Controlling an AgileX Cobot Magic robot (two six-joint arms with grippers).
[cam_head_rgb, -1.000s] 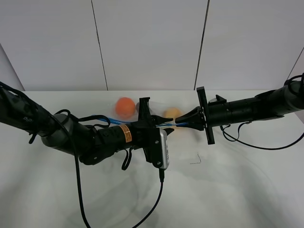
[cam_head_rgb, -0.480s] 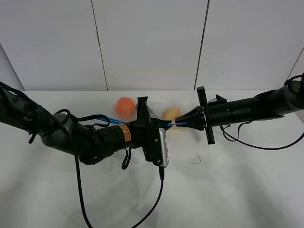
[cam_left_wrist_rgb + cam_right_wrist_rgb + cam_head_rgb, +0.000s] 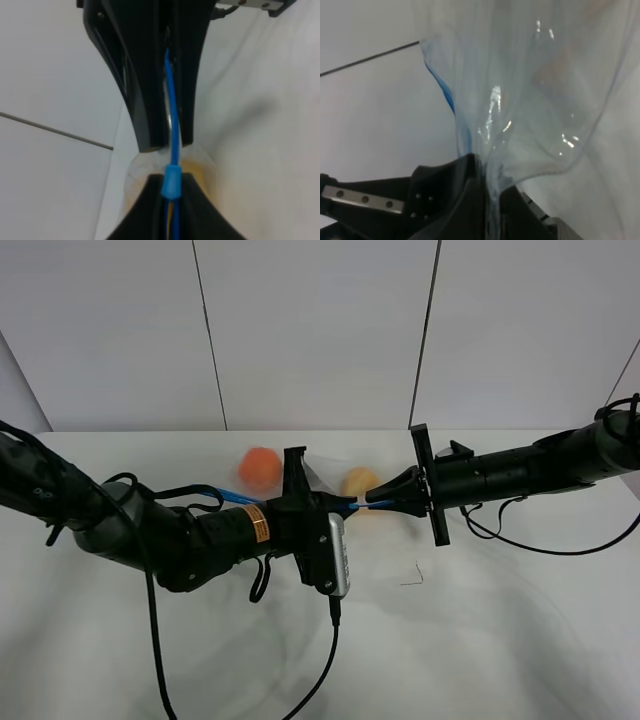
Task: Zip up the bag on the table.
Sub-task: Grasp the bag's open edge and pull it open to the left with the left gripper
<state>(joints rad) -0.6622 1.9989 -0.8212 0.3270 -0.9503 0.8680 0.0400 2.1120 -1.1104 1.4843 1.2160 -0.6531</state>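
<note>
Progress is judged as well along: the blue slider (image 3: 171, 183) sits right at the tips of the left claw (image 3: 347, 506), which is pressed together on the zipper strip (image 3: 171, 120). The right claw (image 3: 371, 501), almost tip to tip with it, is pinched on the edge of the clear bag (image 3: 535, 95). A short run of strip is stretched between the claws; whether it is sealed cannot be told. Behind the left claw, an orange fruit (image 3: 260, 468) and a yellow fruit (image 3: 360, 482) are seen blurred inside the bag, over the white table (image 3: 500, 640).
</note>
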